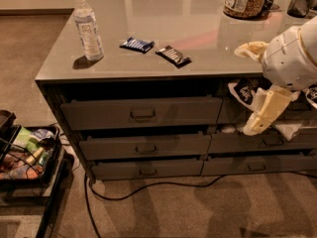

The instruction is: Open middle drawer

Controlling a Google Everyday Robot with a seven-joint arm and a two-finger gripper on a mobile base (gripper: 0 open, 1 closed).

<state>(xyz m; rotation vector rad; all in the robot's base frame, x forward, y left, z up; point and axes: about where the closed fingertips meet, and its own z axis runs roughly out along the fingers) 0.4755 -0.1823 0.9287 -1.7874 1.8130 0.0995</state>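
One cream two-finger gripper [243, 89], spread wide and empty, is hovering above-right of the dark grey metal middle drawer [114, 147].

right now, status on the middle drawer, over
Gripper open, off to the right, in front of the right-hand drawers. Middle drawer not pulled out, its pull untouched. Nothing between gripper and pull.

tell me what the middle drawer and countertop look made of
The middle drawer: likely painted metal, matte dark grey, front with loop pull. The countertop: glossy grey, maybe glass or laminate; it mirrors lights. The hand is open at right, off the drawer.
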